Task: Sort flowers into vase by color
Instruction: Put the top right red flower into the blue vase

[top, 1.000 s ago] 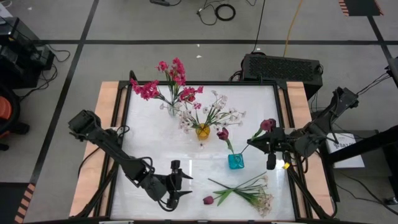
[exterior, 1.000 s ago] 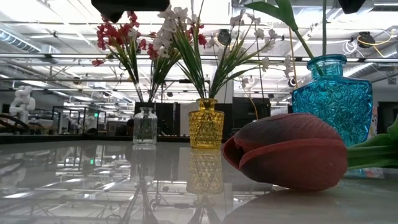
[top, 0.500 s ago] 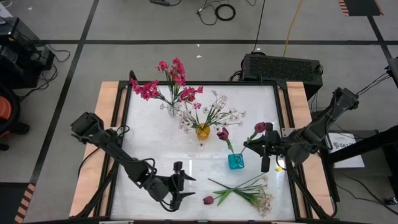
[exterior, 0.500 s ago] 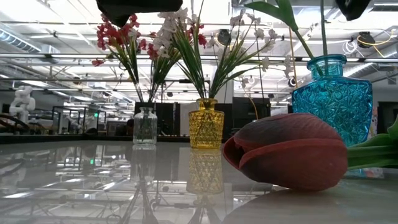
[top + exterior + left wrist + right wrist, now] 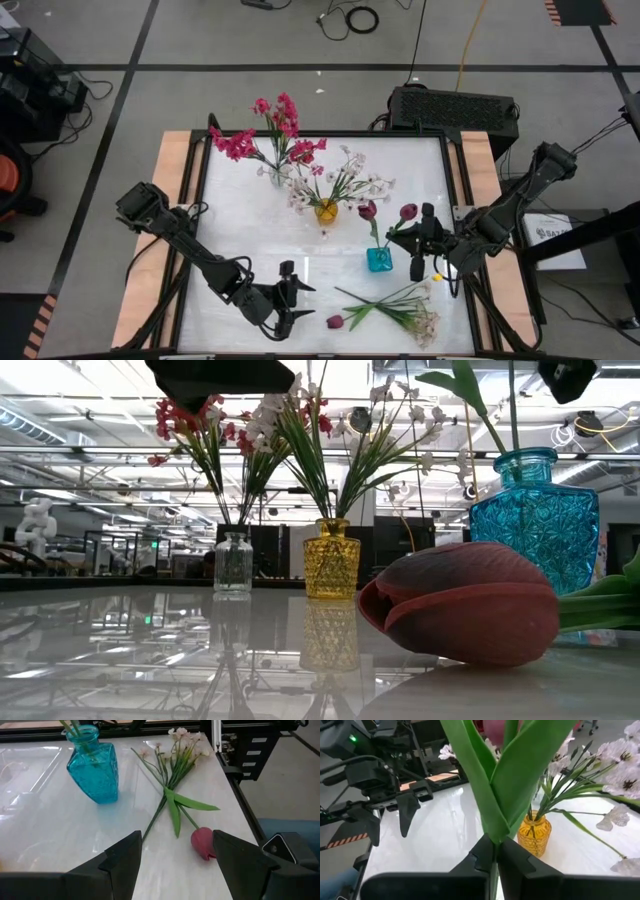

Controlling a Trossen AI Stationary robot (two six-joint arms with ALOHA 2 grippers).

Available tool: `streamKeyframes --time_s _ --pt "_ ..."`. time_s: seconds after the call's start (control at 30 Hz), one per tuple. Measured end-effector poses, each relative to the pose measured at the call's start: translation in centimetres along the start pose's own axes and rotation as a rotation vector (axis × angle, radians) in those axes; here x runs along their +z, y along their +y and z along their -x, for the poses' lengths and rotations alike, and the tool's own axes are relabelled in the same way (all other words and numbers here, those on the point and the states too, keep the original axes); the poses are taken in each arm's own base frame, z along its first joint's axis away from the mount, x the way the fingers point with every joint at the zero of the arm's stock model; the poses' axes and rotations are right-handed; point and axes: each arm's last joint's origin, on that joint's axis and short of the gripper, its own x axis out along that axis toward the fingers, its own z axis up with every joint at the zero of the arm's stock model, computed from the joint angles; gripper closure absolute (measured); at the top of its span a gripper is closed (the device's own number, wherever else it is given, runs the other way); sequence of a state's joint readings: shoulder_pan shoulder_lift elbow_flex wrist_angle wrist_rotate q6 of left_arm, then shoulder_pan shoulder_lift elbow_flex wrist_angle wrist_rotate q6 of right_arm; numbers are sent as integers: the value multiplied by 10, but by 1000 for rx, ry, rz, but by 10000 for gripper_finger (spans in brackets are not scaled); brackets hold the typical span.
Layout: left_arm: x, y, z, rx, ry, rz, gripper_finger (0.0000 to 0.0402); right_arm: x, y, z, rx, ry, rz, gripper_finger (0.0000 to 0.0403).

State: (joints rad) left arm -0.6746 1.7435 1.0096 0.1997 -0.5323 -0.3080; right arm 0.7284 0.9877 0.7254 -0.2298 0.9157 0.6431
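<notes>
Right wrist view: the right gripper (image 5: pixel 495 851) is pinched on a tulip (image 5: pixel 407 212) stem, the stem rising upright from its fingers. From above, that tulip stands in the blue vase (image 5: pixel 379 259); the left gripper (image 5: pixel 285 295) waits, spread, beyond.

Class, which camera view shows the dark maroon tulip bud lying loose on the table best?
The low view: the tulip bud fills the foreground. The left wrist view shows it smaller, the high view tiny; the right wrist view misses it.
</notes>
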Motion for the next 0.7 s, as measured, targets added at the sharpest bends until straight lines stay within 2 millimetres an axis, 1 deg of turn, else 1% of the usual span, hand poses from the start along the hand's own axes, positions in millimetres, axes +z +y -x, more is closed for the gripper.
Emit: streamKeyframes --time_s 0.17,0.4,0.57,0.7 --pt "0 0 0 1 2 -1 152 -5 2 -3 -5 20 18 362" --pt "-1 0 0 2 6 -3 152 -13 0 2 -1 88 63 297" --pt "-3 -1 -2 -6 15 24 152 -15 0 4 6 96 99 237" --pt "-12 -3 -10 -3 39 56 152 -15 -1 10 27 110 121 182"
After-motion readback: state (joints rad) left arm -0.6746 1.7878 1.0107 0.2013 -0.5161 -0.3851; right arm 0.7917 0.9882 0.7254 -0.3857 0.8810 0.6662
